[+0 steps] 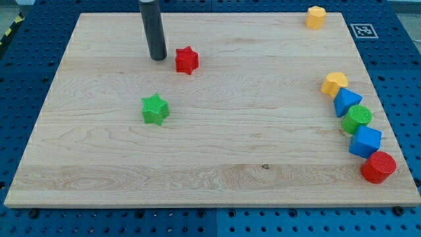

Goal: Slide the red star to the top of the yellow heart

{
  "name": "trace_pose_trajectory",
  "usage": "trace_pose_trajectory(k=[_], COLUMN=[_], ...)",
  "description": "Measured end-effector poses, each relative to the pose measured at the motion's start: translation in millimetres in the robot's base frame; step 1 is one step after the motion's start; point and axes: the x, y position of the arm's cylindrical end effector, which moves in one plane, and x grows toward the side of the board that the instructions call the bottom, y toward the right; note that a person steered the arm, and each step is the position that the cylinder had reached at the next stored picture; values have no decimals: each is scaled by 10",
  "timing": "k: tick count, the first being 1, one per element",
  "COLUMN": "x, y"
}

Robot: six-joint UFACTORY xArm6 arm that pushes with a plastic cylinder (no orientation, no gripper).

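Observation:
The red star (187, 60) lies in the upper left part of the wooden board (217, 145). My tip (158, 58) stands just to the star's left, a small gap apart. The yellow heart (334, 83) lies far off at the view's right, at the head of a column of blocks along the right edge.
A green star (155, 109) lies below my tip. Below the heart sit a blue triangular block (346, 102), a green round block (357, 118), a blue cube-like block (365, 141) and a red cylinder (378, 167). A yellow hexagonal block (316, 17) is at the top right.

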Motion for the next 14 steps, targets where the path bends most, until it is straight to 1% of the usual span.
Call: trace_pose_trajectory(k=[1,2,3,4,6,7,8,9,10,11,13,14], x=[21,21,92,352,397,275,105,38,-64,-130,-319,-328], y=[68,437,784,798,1294,1493,1501,1528,1687,1936,2686,2895])
